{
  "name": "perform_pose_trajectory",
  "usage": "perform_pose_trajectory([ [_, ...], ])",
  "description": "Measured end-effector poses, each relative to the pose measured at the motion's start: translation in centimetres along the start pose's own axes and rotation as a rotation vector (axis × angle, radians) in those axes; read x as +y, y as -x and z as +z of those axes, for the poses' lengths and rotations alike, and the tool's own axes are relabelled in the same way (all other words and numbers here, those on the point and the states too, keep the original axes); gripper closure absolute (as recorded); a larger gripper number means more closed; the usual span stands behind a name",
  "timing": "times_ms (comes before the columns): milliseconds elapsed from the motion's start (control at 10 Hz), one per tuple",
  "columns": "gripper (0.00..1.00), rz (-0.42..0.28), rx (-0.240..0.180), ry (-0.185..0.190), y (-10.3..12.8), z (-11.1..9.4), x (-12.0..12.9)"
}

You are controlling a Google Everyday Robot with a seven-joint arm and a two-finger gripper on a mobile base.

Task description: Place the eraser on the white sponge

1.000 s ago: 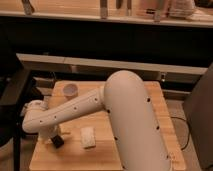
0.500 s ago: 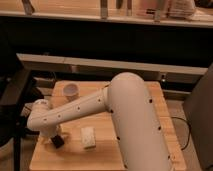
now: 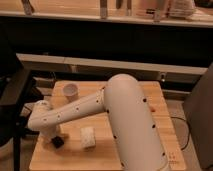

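The eraser is a tiny black block on the wooden table, near its front left. The white sponge lies flat just to the right of it, a short gap apart. My gripper hangs from the left end of the white arm, right above and against the eraser. The arm's wrist hides most of the gripper. The eraser is not held but resting on the table.
A small white cup stands at the back left of the table. A dark chair is to the left of the table, and a counter with shelves runs behind it. My arm's big white body covers the table's right half.
The arm's wrist has shifted slightly to the right. The eraser and the sponge stay where they were.
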Motion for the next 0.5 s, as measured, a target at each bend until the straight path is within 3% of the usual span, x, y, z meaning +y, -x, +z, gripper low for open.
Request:
perform_pose_trajectory([
  [500,0.92,-0.006,-0.003,0.01,0.0,-0.59,-0.41],
])
